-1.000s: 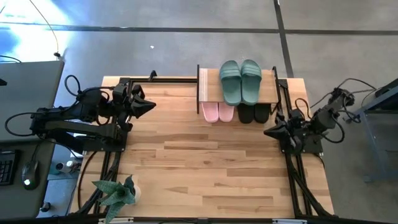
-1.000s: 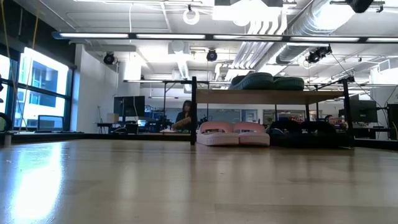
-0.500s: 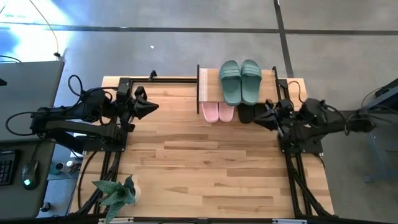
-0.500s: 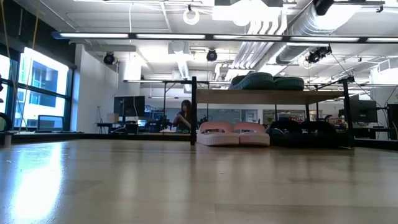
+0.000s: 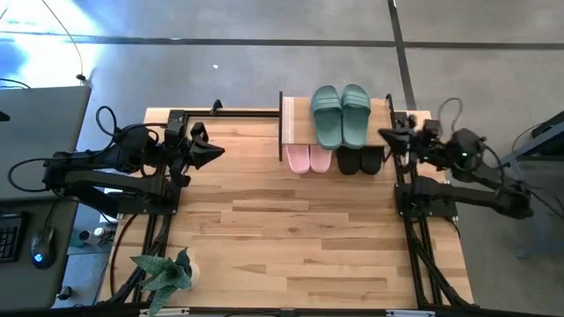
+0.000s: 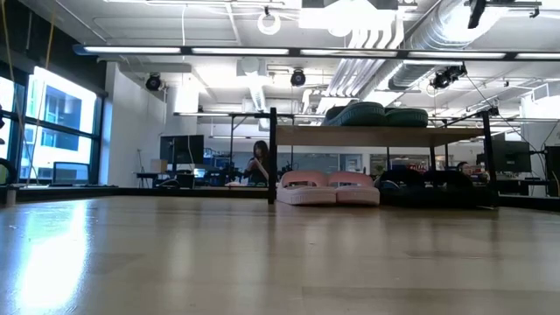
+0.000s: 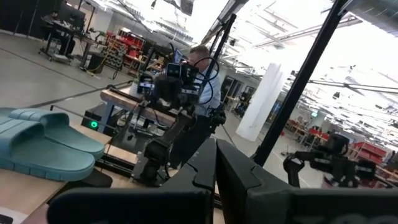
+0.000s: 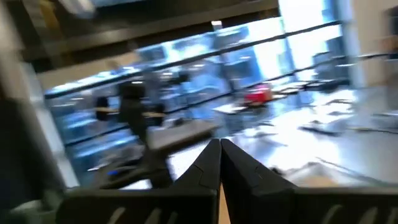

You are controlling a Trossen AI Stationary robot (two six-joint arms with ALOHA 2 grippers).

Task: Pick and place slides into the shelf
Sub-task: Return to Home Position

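Slides are all sitting in the shelf (image 5: 295, 110). The green pair (image 5: 341, 114) is lying on the top board. The pink pair (image 5: 309, 158) and the black pair (image 5: 360, 160) are standing side by side beneath it, their ends poking out toward the open counter (image 5: 291, 255).

You are holding nothing. Your left gripper (image 5: 218, 151) is hovering over the counter's left edge, well apart from the shelf, with its fingers (image 7: 202, 168) pressed together. Your right gripper (image 5: 382, 134) is hanging just beside the shelf's right upright, and its fingers (image 8: 208, 171) are together too.

Judging by how things lie, the placing is looking done. If you are reaching for a slide again, you are probably dealing with something light and foam-like: the sole likely bending a little, the strap soft, the surface grippy rather than slick, nothing fragile. The wide strap or the sole's side edge is looking like the best place to pinch. Expect it to give.
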